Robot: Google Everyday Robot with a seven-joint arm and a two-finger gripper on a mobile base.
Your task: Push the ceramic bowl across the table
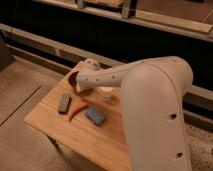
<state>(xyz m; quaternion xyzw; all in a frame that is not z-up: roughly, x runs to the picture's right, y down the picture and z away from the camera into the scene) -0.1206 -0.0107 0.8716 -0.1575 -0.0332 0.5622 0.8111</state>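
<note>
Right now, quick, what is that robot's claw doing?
The gripper is beside the ceramic bowl near the table's far edge; its state cannot be told.

The cream-white claw (80, 86) sits near the far edge of the counter (47, 122), beside the maroon ceramic bowl (73, 78). The counter is pale, plank-grained wood

we glimpse only part of the ceramic bowl (73, 79), behind the gripper (80, 89) at the tabletop's (55, 127) far edge.

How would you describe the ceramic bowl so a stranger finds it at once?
On the light-wood table, look toward its far edge, where the end effector reaches. The ceramic bowl lies beside it: small, round, dark maroon, unlike the taller cream cup.
</note>
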